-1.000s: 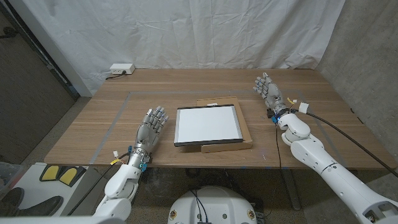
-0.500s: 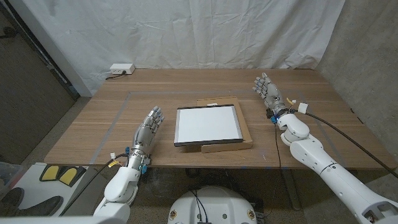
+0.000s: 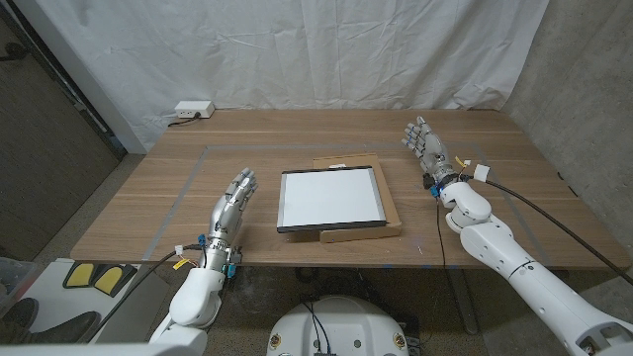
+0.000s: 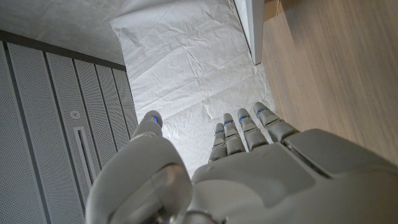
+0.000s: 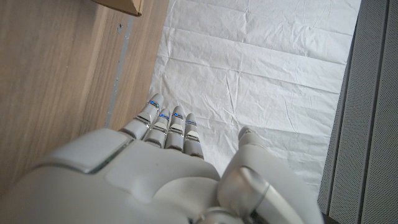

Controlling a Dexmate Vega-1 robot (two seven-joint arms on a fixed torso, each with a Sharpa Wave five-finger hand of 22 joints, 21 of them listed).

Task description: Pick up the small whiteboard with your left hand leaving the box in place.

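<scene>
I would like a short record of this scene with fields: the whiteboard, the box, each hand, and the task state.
whiteboard: small whiteboard lies flat on the box, mid-table, not held
box: flat cardboard box under the whiteboard, on the wooden table
left hand: left hand open, beside the whiteboard's left edge, apart from it
right hand: right hand open, to the right of the box
task state: whiteboard not yet picked up

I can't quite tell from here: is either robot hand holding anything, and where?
Nothing is held. The left hand and right hand are both open, apart from the whiteboard.

One whiteboard [image 3: 329, 199]; one box [image 3: 362, 229]; two hands.
</scene>
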